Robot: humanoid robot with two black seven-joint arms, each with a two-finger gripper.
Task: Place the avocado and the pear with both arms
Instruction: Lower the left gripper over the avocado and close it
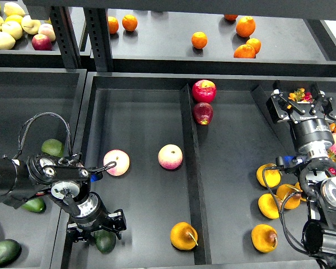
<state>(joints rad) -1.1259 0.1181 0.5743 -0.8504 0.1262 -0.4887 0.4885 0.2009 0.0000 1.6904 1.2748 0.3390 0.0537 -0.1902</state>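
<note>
My left gripper [96, 228] is at the front left corner of the big black tray [140, 84], with its fingers closed around a dark green avocado [105, 241] that it partly hides. A yellow-orange pear [183, 235] with a brown stem lies at the front of the tray's left compartment, by the divider. My right gripper [300, 104] is raised over the tray's right side with its fingers spread and no fruit between them. Several more pears [264, 237] lie below it at the right.
Two pink-and-cream apples [170, 156] lie mid-tray. Red apples [204, 90] sit by the divider [189, 168] at the back. More avocados [3, 252] lie in the left bin. Oranges [199, 40] and pale apples [11, 25] are on the back shelf.
</note>
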